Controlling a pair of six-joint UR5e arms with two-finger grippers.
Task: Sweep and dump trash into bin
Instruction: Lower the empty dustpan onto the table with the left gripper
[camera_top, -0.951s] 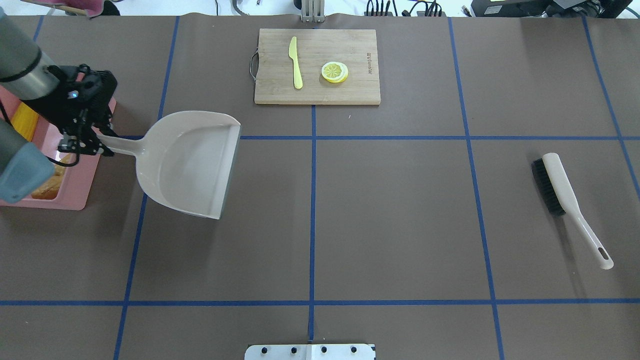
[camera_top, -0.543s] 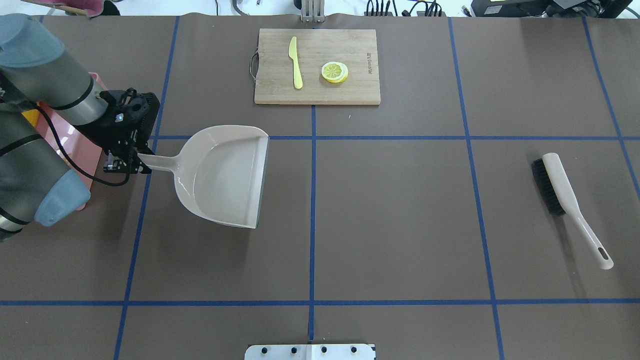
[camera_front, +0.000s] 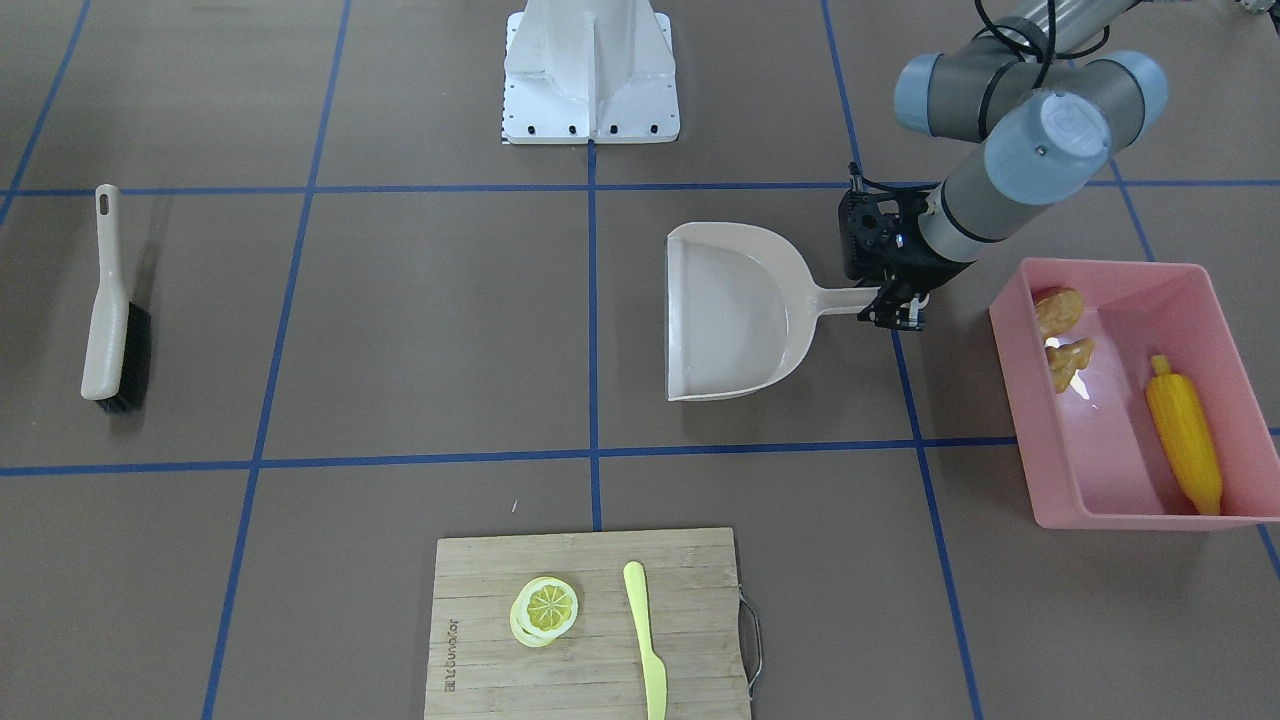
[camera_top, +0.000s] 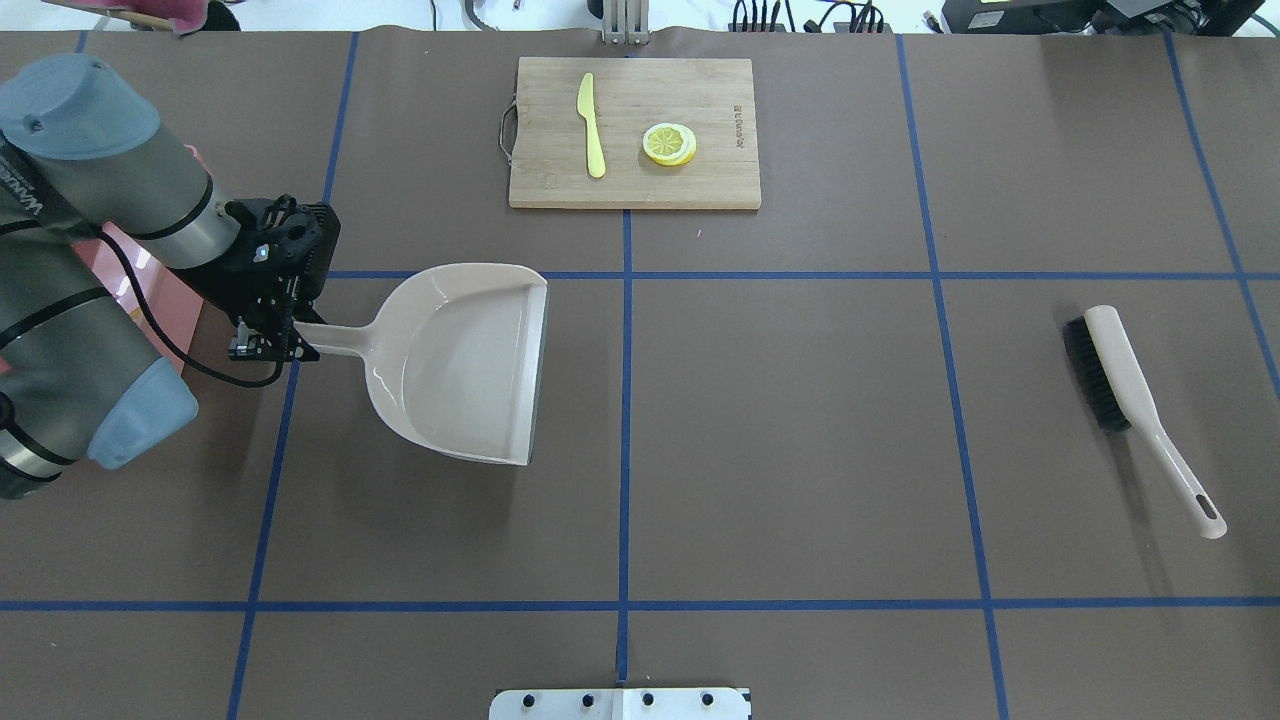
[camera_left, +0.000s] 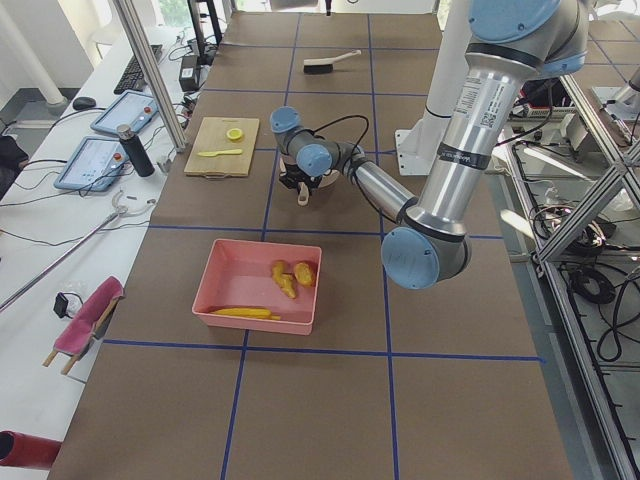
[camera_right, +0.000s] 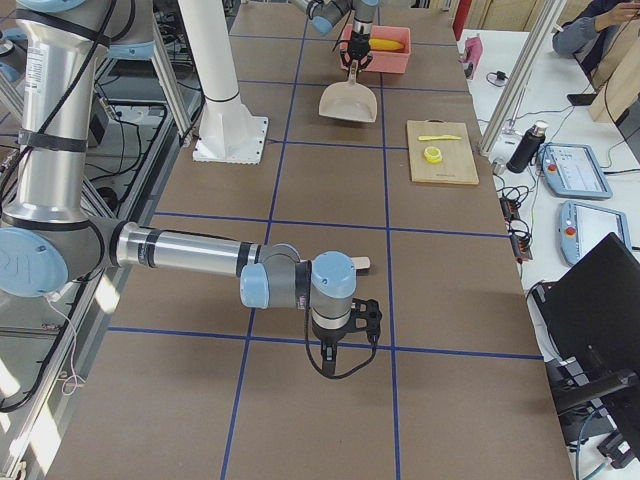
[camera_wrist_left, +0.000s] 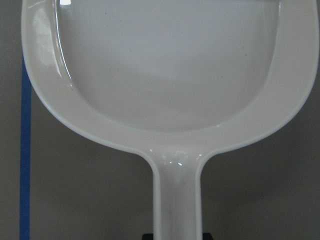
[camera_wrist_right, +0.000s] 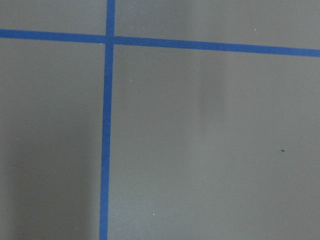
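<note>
Empty dustpan (camera_front: 735, 310) centre-right, handle clenched in left gripper (camera_front: 893, 305); corn cob (camera_front: 1185, 435), potato (camera_front: 1058, 310), ginger root (camera_front: 1068, 360) inside pink bin (camera_front: 1105, 263), right edge. Lower pan level onto table (camera_front: 400, 330), then release; right gripper (camera_right: 340, 355) fingers: open

overhead: bin (camera_top: 160, 295) mostly behind left arm (camera_top: 100, 170). right gripper (camera_right: 335, 360) only in side view, jaws open. left wrist cam crops dustpan (camera_wrist_left: 170, 75).
</note>
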